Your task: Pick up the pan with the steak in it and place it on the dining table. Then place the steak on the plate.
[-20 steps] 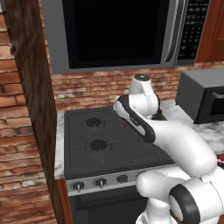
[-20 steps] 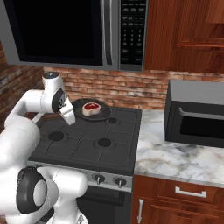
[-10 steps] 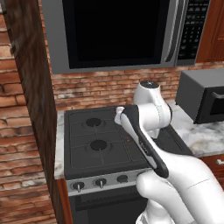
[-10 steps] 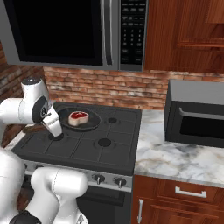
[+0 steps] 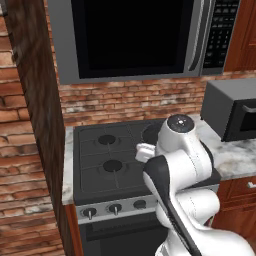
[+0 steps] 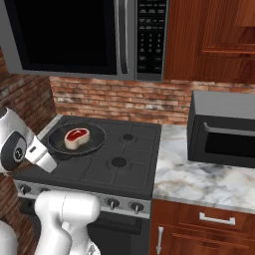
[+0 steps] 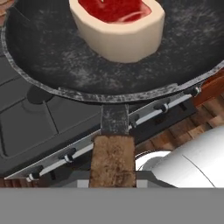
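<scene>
Left base view: arm (image 5: 182, 165) bent over the stove (image 5: 107, 165), hiding its right half. Right base view: pan (image 6: 76, 139) with steak (image 6: 76, 137) above the stove's back-left part. Hand view: gripper (image 7: 112, 175) clamped on the pan's wooden handle (image 7: 112, 162), steak sitting in the pan.

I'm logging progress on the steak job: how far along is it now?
Done: the gripper is shut on the pan's wooden handle. In hand: the pan, with the steak inside, hangs above the stove. Left: carrying it to the dining table, then moving the steak onto the plate.
</scene>
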